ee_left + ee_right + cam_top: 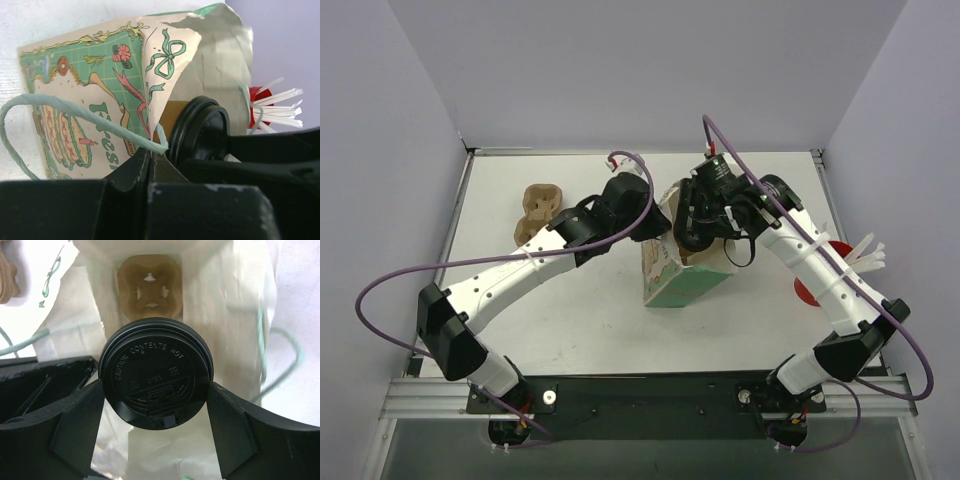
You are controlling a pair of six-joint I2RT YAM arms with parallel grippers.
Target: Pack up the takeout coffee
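Note:
The takeout coffee (156,372) shows mostly as its round black lid; a strip of brown cup shows in the left wrist view (173,116). My right gripper (156,392) is shut on the lid's sides and holds the cup over the open mouth of the green-patterned paper bag (685,278), above a tan pulp carrier (148,287) at the bag's bottom. My left gripper (152,154) is shut on the bag's paper rim at the bag's left edge (655,230). My right gripper (705,222) is over the bag's top.
A second tan pulp carrier (538,212) lies on the table at the back left. A red holder with white plastic cutlery (850,258) sits right of the bag. Both arms crowd the bag's opening.

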